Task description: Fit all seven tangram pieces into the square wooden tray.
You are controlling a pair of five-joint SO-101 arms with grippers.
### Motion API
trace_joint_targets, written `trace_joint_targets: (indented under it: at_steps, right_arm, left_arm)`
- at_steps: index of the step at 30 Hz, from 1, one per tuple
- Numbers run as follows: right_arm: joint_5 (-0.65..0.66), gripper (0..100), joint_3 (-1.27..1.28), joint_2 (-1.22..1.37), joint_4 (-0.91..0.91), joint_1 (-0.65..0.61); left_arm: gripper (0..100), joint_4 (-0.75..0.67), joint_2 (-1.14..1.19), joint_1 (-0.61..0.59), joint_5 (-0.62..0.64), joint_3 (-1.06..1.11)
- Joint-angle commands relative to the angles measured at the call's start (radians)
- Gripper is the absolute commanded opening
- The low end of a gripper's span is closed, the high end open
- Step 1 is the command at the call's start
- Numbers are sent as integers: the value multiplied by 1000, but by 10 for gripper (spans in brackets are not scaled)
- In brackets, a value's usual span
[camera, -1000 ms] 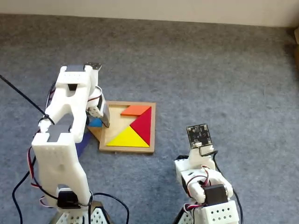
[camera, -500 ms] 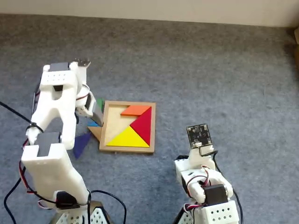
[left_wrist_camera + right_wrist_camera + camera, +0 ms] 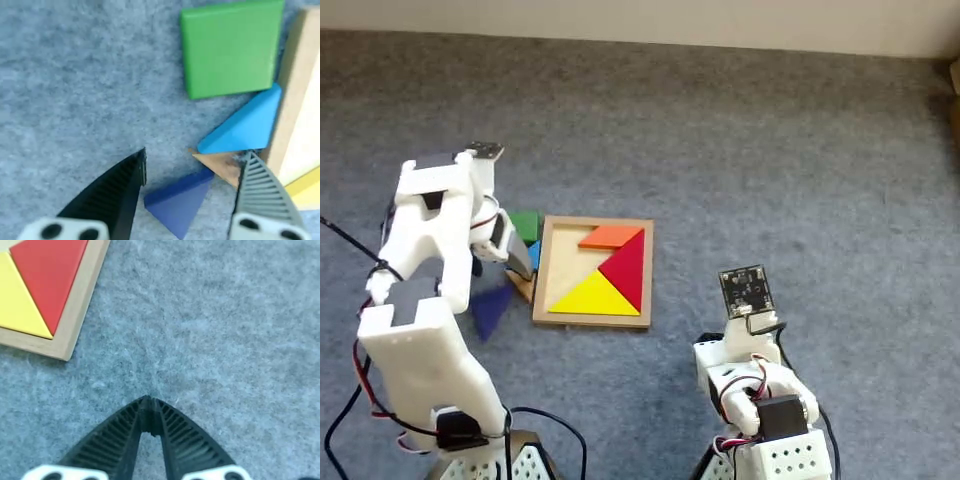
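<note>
Grey carpet point(image 3: 770, 150) underlies everything; pale wall strip point(image 3: 640, 15) along far edge. Wooden tray point(image 3: 595, 221) lies near left arm, sides roughly square to high view.

Inside tray:
- orange piece point(image 3: 610, 237), long axis along far rim
- red triangle point(image 3: 628, 268), long side on rim toward right arm, apex to centre
- yellow triangle point(image 3: 592, 296), long side on near rim

Left wrist view, close: green square point(image 3: 230, 47), light blue triangle point(image 3: 245, 125), tan triangle point(image 3: 220, 167), dark blue triangle point(image 3: 180, 202) loose beside tray's outer rim.

Left gripper point(image 3: 195, 155) spread wide, empty, above them. Right gripper point(image 3: 149, 407) pinched closed, empty, over carpet near tray corner.
</note>
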Motion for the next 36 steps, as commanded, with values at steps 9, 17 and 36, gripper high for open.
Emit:
trace_joint_targets:
  at_steps: [9,17,36]
  right_arm:
    - [-12,6,148,-16,7,-4]
    - [-12,6,148,-16,7,-4]
    - [-12,6,148,-16,7,-4]
  left_arm:
    - [252,63,-5,-45,-74,-105]
    - [255,193,-4,81,-78,-234]
    - [252,114,-1,48,-58,-68]
